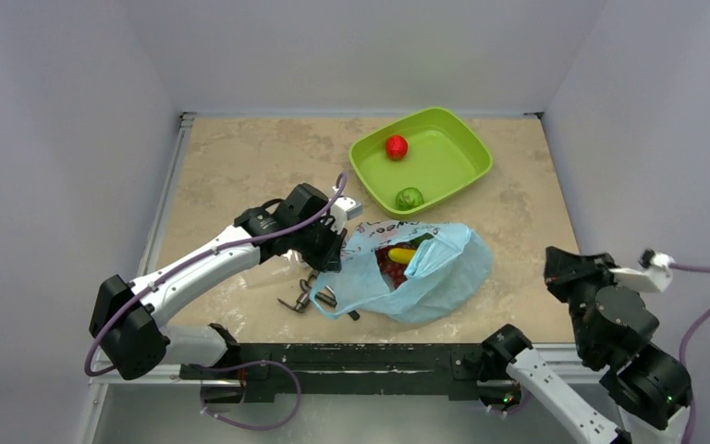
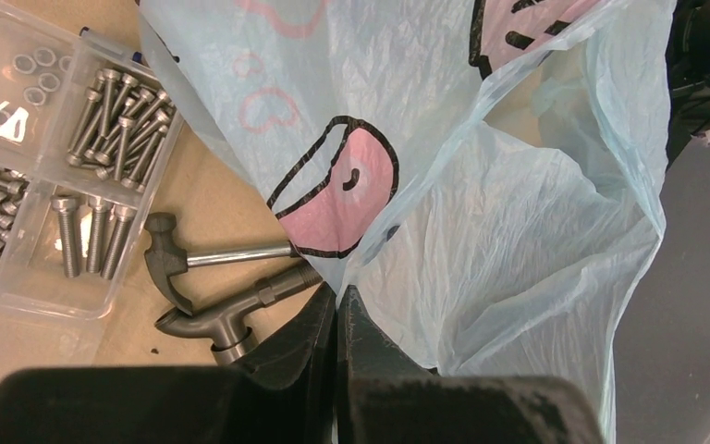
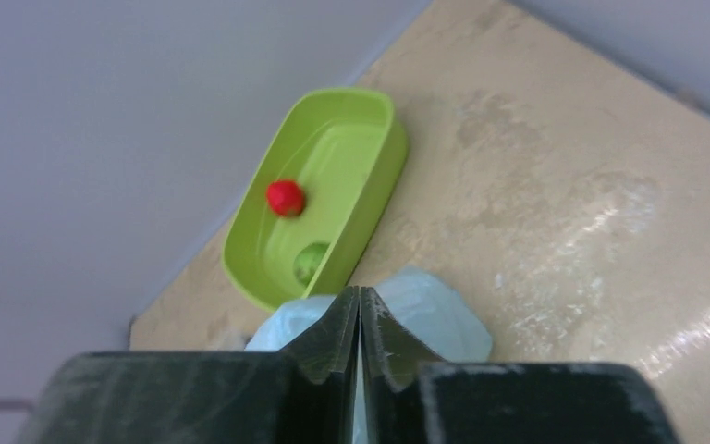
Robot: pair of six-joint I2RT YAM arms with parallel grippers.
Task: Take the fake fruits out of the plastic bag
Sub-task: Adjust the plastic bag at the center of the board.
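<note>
Top external view: the left end effector [image 1: 335, 242] pinched the rim of the plastic bag [image 1: 448, 277] on the worktop [image 1: 240, 166], fake fruits [image 1: 397, 262] inside. The right end effector [image 3: 359, 296], shut and empty, likely needed to reach in.

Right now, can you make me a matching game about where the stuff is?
Things:
1. red fruit
2. banana
3. hammer
4. screws

Places:
A. in the clear box
B. in the green tray
C. lying on the table next to the blue bag
D. inside the blue bag

Pairs: 1-B, 2-D, 3-C, 4-A
</note>
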